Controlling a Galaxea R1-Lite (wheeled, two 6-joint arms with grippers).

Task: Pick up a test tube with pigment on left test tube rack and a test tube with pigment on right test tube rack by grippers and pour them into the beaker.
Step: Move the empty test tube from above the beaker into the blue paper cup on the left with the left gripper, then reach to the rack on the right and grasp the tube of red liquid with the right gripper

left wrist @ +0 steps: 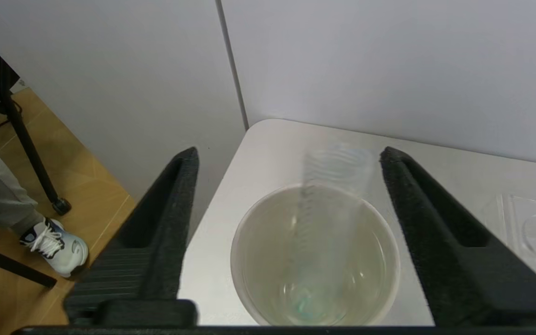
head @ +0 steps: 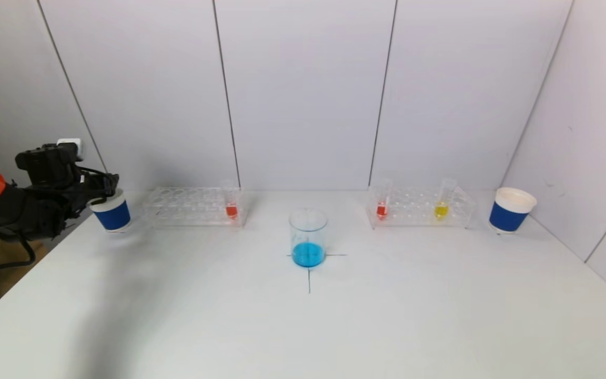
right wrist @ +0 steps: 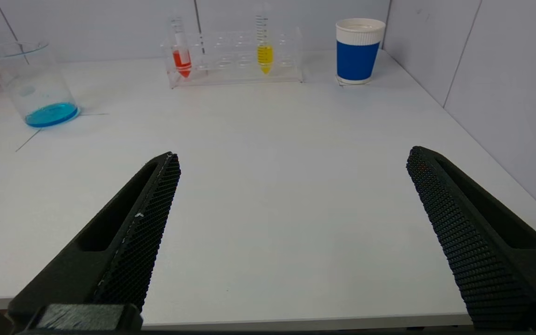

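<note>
A clear glass beaker (head: 308, 237) stands mid-table (head: 387, 316), on a marked cross. Behind it to the left sits a clear plastic test tube rack (head: 193, 208) with one tube (head: 231, 202) at its inner end — beyond that rack's outer end, a blue-sleeved paper cup (head: 112, 211). Behind right, a second clear rack (head: 421, 208) holds two tubes, with another blue-sleeved cup (head: 511, 210) outside it.

In the left wrist view a clear tube (left wrist: 331, 195) over the paper cup (left wrist: 314, 260) is smeared with blur, its contents unreadable, and the cup's near rim is cut off. The head view shows nothing of the right gripper (right wrist: 291, 186). The person's shoe (left wrist: 56, 244) shows, but the body is cropped.
</note>
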